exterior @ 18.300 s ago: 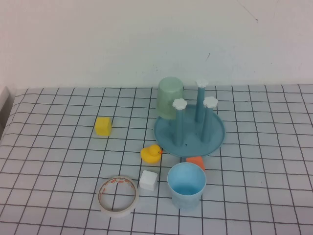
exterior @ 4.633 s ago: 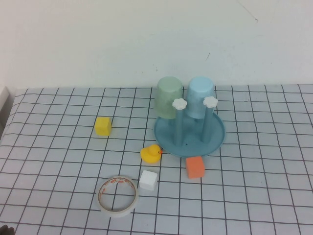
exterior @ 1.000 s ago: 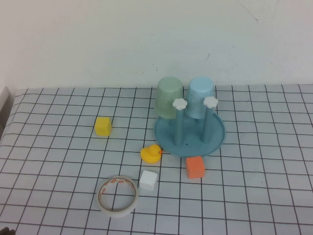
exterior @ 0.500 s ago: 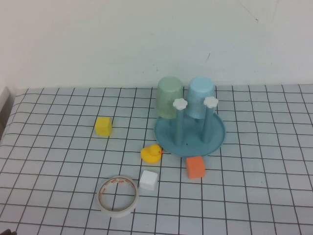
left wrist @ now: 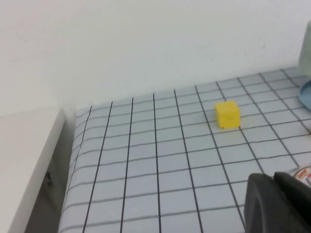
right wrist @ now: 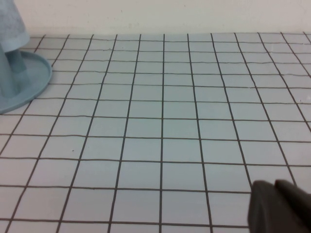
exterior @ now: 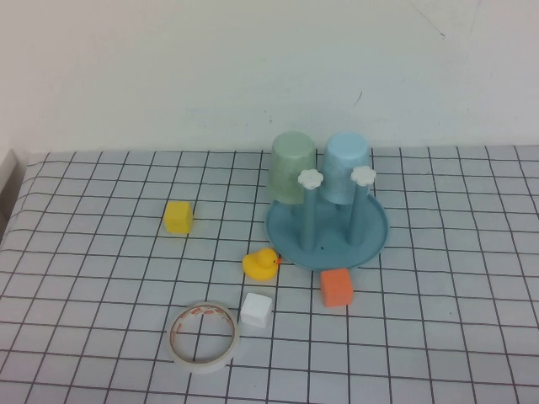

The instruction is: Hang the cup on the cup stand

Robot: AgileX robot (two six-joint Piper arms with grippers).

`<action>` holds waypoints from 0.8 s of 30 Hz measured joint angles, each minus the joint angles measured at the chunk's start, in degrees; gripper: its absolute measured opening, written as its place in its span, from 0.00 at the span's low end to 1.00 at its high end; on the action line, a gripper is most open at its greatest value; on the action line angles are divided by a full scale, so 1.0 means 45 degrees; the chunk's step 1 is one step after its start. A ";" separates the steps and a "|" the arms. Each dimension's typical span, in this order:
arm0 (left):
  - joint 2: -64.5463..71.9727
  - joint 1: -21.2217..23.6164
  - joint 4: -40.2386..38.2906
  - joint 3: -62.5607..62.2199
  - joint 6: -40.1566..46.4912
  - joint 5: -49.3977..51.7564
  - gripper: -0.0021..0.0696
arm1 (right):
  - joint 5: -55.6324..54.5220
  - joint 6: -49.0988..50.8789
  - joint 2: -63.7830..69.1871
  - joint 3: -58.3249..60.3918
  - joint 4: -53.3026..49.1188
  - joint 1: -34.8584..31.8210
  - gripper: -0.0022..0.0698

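Observation:
The sky-blue cup (exterior: 347,177) sits upside down over a rear peg of the cup stand (exterior: 370,240), next to the pale green cup (exterior: 292,178) on another peg. Two front pegs with white flower caps (exterior: 311,178) are bare. Neither arm shows in the high view. My left gripper (left wrist: 273,178) is shut and empty, fairly high over the table's left side. My right gripper (right wrist: 274,187) is shut and empty over the right side, well clear of the stand (right wrist: 29,80) and the cup (right wrist: 10,24).
A yellow cube (exterior: 178,216), a yellow duck (exterior: 260,264), a white cube (exterior: 255,310), an orange cube (exterior: 336,287) and a tape ring (exterior: 203,336) lie left of and in front of the stand. The yellow cube (left wrist: 227,114) also shows in the left wrist view.
Long before, the sky-blue cup stood upright in front of the stand; now it hangs on a peg. A dark tip at the high view's lower left corner has left the frame.

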 joint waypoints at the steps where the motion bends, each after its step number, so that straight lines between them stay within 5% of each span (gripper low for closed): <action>1: 0.0001 0.0086 0.0000 0.0096 0.0000 -0.0003 0.03 | 0.0000 0.0000 0.0000 0.0000 0.0000 0.0000 0.03; 24: -0.0048 0.0387 -0.1266 0.0370 -0.0461 0.1807 0.03 | 0.0000 0.0000 0.0000 0.0000 0.0000 0.0000 0.03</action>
